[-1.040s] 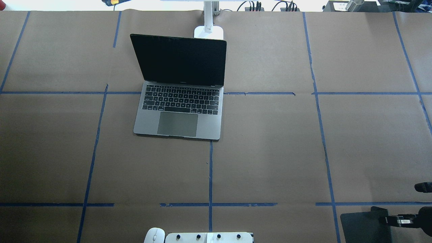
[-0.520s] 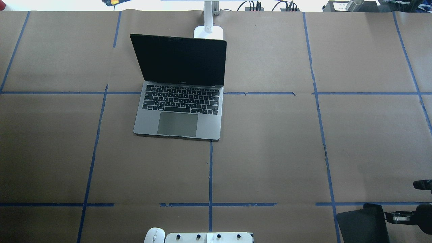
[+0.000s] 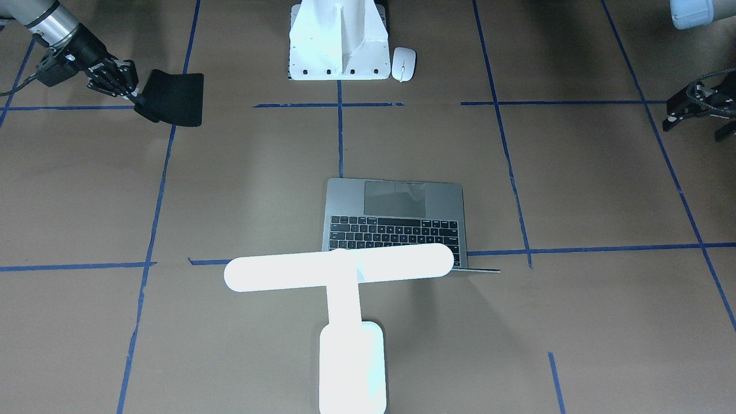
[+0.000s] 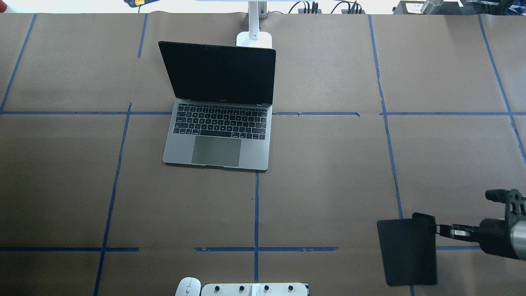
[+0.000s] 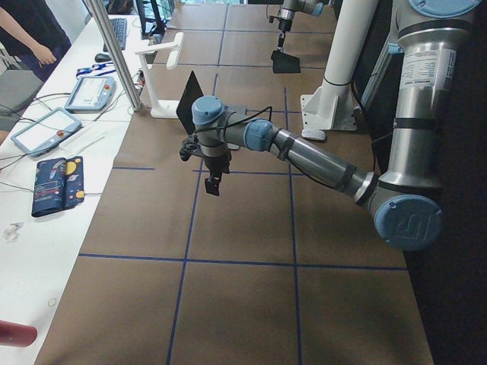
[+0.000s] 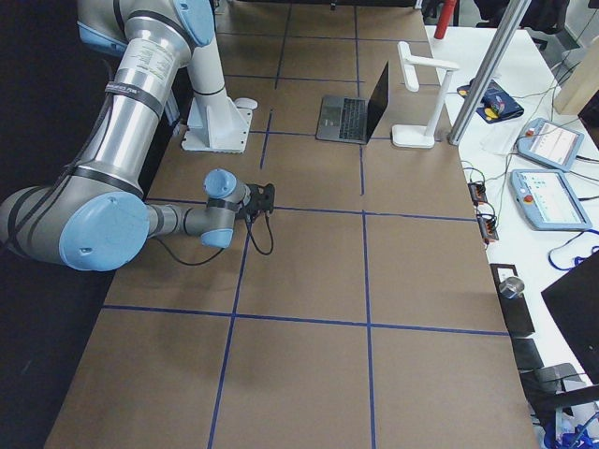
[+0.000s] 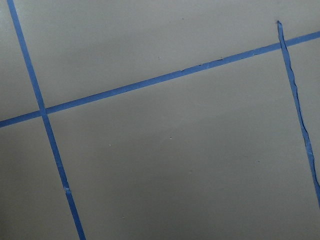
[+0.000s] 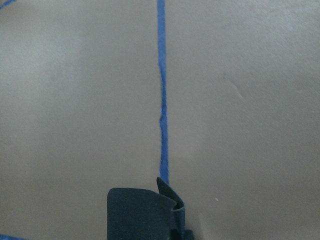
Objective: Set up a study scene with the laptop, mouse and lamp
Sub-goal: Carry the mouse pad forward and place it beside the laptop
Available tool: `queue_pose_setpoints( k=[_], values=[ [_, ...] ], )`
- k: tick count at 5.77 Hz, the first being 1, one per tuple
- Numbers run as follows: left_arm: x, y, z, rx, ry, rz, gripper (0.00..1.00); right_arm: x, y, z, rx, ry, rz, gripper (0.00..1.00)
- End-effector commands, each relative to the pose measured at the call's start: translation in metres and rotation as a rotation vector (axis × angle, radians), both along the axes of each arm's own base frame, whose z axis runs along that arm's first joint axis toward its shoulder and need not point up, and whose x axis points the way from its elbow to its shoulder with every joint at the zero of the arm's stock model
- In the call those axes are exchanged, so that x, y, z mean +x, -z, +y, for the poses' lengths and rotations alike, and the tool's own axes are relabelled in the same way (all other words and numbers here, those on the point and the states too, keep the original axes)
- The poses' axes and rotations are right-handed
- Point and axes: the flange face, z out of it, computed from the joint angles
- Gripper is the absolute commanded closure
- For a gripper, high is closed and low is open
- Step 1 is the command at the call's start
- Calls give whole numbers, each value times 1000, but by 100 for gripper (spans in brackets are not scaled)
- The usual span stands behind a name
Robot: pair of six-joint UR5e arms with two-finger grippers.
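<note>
The laptop (image 4: pixel 218 142) stands open with a dark screen, left of the table's middle; it also shows in the front view (image 3: pixel 397 201). The lamp (image 3: pixel 339 270) stands behind it, its base (image 4: pixel 254 39) at the far edge. The mouse (image 4: pixel 188 286) lies at the near edge beside the white pedestal (image 4: pixel 254 290). My right gripper (image 4: pixel 440 230) is shut on the edge of a black flexible mat (image 4: pixel 407 250) and holds it at the near right. My left gripper (image 3: pixel 670 115) hangs over bare table at the far left; it is open.
Brown paper with blue tape lines (image 4: pixel 256 213) covers the table. The bolted pedestal (image 3: pixel 336 40) stands at the robot's side with the mouse (image 3: pixel 403 63) next to it. Tablets and cables lie on the white bench (image 6: pixel 543 159) beyond the far edge.
My right gripper has moved left and away from the robot's edge, carrying the black mat further onto the table. The laptop, mouse and lamp have not moved.
</note>
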Motion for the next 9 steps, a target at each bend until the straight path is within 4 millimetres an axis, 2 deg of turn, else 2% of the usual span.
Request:
queue_pose_setpoints(
  k=[1,2,3,5,6,7,8,9],
  values=[
    [0,4,1,8,0,2,0,-50,12,-51,15,-78,-45,100],
    [0,5,1,9,0,3,0,-78,36,-79,17,-114,-49,100],
    [0,5,1,9,0,3,0,-102,70,-112,11,-145,-41,100],
    [0,6,1,10,1,3,0,-108,137,-187,-23,-171,-47,100],
    [1,9,1,-8,24,6,0,-123,161,-215,-57,-191,5,100],
    [1,10,1,-14,30,8,0,-145,183,-241,-71,-198,50,100],
    [1,9,1,-15,31,6,0,-149,180,-261,-64,-194,72,100],
    [1,9,1,-15,30,8,0,-136,181,-280,-78,-188,66,100]
  ],
)
